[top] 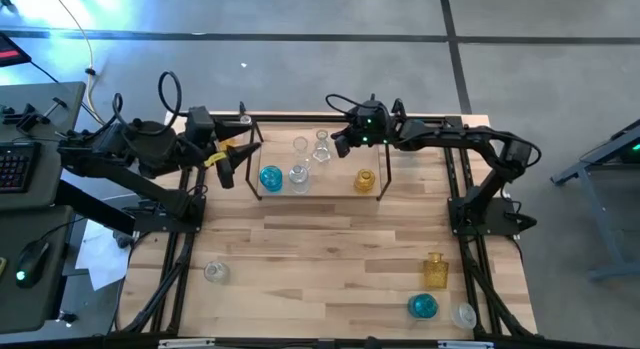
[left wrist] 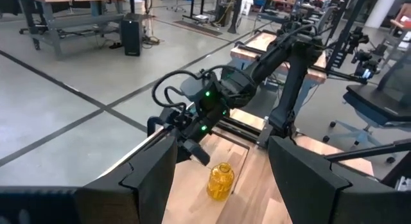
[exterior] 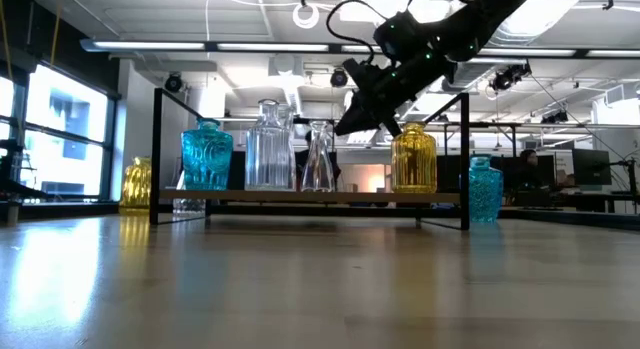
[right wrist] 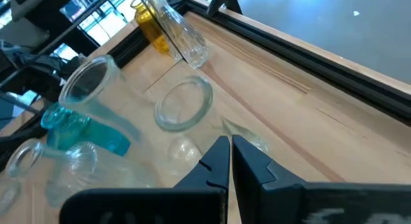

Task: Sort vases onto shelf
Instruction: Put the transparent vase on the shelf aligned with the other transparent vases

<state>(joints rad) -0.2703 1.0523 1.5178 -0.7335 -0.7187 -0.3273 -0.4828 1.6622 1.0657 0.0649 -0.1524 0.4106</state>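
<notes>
On the shelf (top: 375, 192) at the far side of the table (top: 330, 249), five vases stand upright with necks up: a blue vase (top: 270, 177), three clear vases (top: 299, 173) and a yellow vase (top: 365, 180). Above them, the right gripper (top: 343, 141) hovers with its fingers pressed together, holding nothing. At the shelf's left end, the left gripper (top: 229, 159) waits with jaws apart and empty. Near the front edge, well apart, three more vases (top: 434, 271) stand upright and a yellow one lies on its side.
</notes>
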